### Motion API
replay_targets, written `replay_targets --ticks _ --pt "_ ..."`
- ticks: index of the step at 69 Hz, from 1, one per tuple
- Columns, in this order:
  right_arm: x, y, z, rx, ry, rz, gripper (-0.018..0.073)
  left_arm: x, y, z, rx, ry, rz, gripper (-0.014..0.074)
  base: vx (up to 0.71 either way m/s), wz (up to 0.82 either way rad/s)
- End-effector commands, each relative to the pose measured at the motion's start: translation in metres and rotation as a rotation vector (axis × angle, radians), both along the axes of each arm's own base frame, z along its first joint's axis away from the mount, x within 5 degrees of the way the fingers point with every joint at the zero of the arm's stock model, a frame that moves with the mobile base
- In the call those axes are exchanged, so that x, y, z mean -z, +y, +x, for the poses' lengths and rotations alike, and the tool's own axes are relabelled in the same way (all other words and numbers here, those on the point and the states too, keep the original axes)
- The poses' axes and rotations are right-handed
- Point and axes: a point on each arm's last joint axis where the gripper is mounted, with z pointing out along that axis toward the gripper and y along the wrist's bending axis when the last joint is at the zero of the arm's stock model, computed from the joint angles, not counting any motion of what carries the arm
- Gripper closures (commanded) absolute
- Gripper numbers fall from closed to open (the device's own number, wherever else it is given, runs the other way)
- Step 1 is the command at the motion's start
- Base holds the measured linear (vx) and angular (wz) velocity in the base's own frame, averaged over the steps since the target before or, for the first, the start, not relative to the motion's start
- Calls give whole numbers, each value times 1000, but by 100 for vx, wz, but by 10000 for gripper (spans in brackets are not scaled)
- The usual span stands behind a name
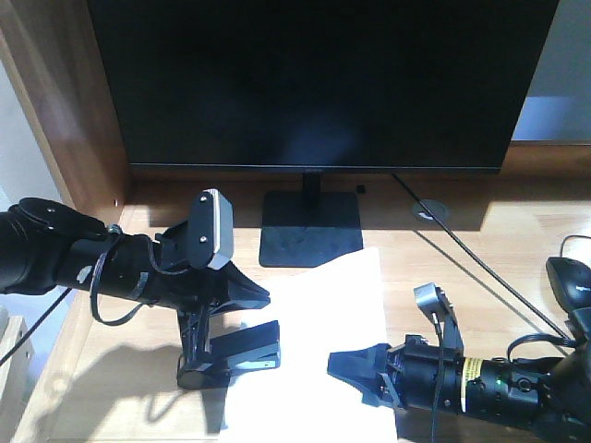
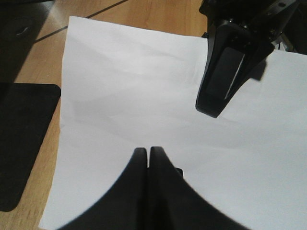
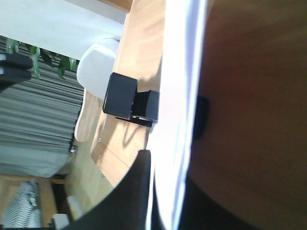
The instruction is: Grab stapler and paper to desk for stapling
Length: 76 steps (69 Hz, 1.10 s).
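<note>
Paper [image 1: 323, 341] held above the desk [image 1: 462, 277], lower middle of frame. Stapler [image 1: 231, 355] at its left edge, lower left. Left gripper [image 2: 147, 152] pressed together, empty. Right gripper [image 1: 355, 369] pinching the paper's edge.

Surface: light wood-grain desk [image 1: 499, 231], with a darker brown wooden side panel [image 1: 65, 101] rising at its left
Paper: white sheet [image 1: 323, 332] held above the desk, in front of the monitor stand; blank
Stapler: black stapler [image 1: 231, 355] resting at the paper's left edge
Monitor stand: flat black base [image 1: 309, 231] standing on the desk behind the paper
Cable: black cable [image 1: 480, 268] running diagonally across the desk on the right
Mouse: black mouse [image 1: 570, 281] at the right edge
</note>
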Motion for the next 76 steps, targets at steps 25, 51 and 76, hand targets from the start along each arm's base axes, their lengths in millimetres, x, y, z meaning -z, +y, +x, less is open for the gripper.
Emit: replay_targets --ticks 25,51,76 --pt "-19 0 13 69 -172 69 87 -22 -3 -4 -5 -22 -71 603 0 0" --pt "-16 -4 16 84 -236 -58 45 -22 -3 -4 -29 13 -80 603 0 0" --pt "-42 -21 19 132 -372 -362 80 -22 -3 -4 -38 23 -81 603 0 0"
